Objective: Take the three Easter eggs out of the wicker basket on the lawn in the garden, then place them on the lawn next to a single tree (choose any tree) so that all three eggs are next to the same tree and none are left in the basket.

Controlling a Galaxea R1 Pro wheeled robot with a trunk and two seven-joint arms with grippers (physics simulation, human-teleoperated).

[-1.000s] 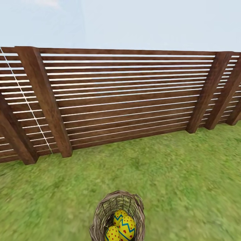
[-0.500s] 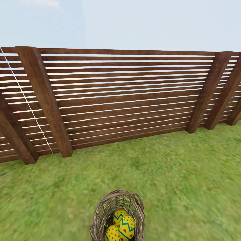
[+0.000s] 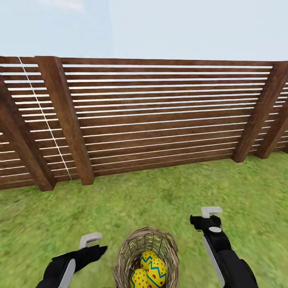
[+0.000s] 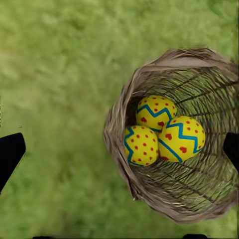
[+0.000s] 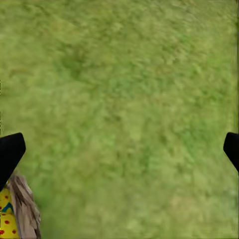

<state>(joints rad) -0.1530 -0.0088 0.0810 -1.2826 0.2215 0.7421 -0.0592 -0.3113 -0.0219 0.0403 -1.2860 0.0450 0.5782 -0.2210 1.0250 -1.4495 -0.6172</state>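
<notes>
The wicker basket (image 3: 132, 250) sits on the lawn (image 3: 168, 196) at the bottom middle of the head view. Three Easter eggs lie inside it, touching: one (image 3: 148, 259) at the back, one (image 3: 157, 273) beside it, one (image 3: 139, 279) nearest me. My left gripper (image 3: 98, 251) hovers open just left of the basket. In the left wrist view the eggs (image 4: 181, 138) and the basket rim (image 4: 115, 135) lie below the open gripper (image 4: 120, 152). My right gripper (image 3: 198, 221) is open to the basket's right, over bare grass (image 5: 124, 124). No tree is in view.
A tall brown slatted wooden fence (image 3: 160, 116) with thick posts (image 3: 66, 120) runs across the far edge of the grass. In the right wrist view, the basket's edge (image 5: 25, 209) and a bit of egg (image 5: 6, 214) show at one corner.
Both arms have risen into the head view, one on each side of the basket. The camera has shifted slightly. Basket and eggs lie as before.
</notes>
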